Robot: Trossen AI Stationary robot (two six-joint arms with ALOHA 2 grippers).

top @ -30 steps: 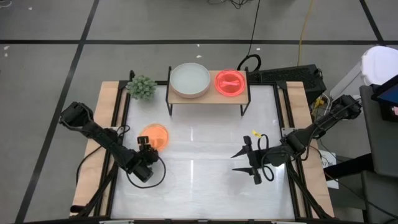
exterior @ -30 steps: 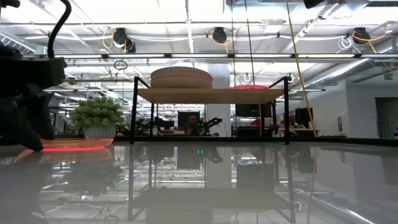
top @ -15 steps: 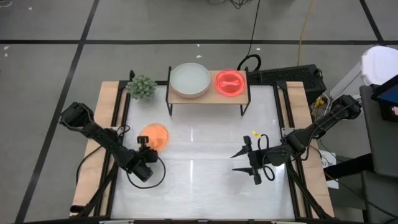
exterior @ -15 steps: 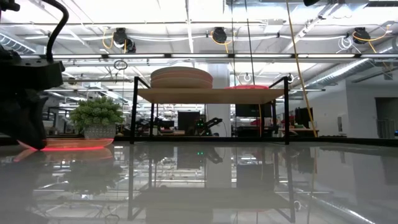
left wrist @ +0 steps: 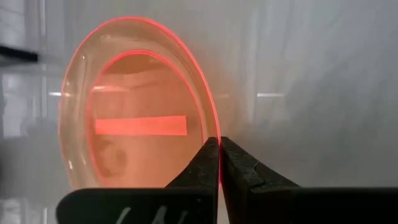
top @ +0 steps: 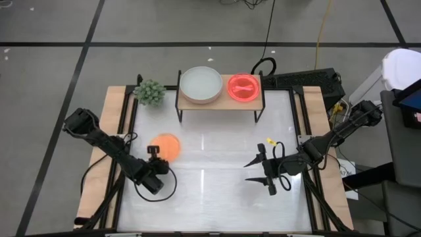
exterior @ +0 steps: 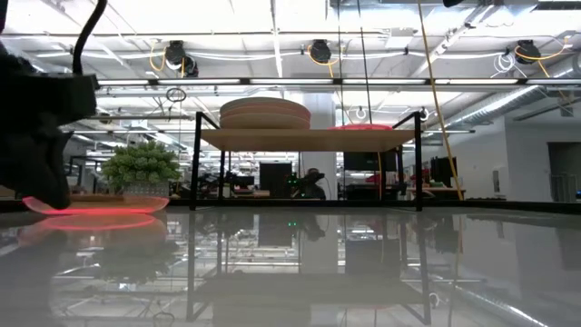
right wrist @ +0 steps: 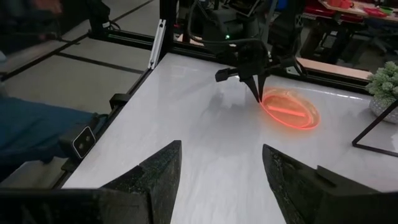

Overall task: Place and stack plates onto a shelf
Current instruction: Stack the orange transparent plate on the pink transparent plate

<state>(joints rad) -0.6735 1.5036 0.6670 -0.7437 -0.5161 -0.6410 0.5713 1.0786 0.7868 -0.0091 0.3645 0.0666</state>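
Left gripper point(left wrist: 219, 146) has dragged the orange plate point(top: 166, 146) a bit nearer, jaws pinched on its rim. Right gripper point(top: 252, 169) hangs over the counter point(top: 217, 191), jaws half open, holding nothing.

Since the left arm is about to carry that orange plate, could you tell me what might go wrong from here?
The left gripper pinches only the thin rim of the orange plate, so the plate could tilt or slip out on the way. The shelf already carries the stack of larger plates and the pink-red plate, leaving little bare board; a careless approach could knock either.

orange plate point(top: 167, 145) | red-pink plate point(top: 243, 87) | pale grey-green plate point(top: 201, 83)
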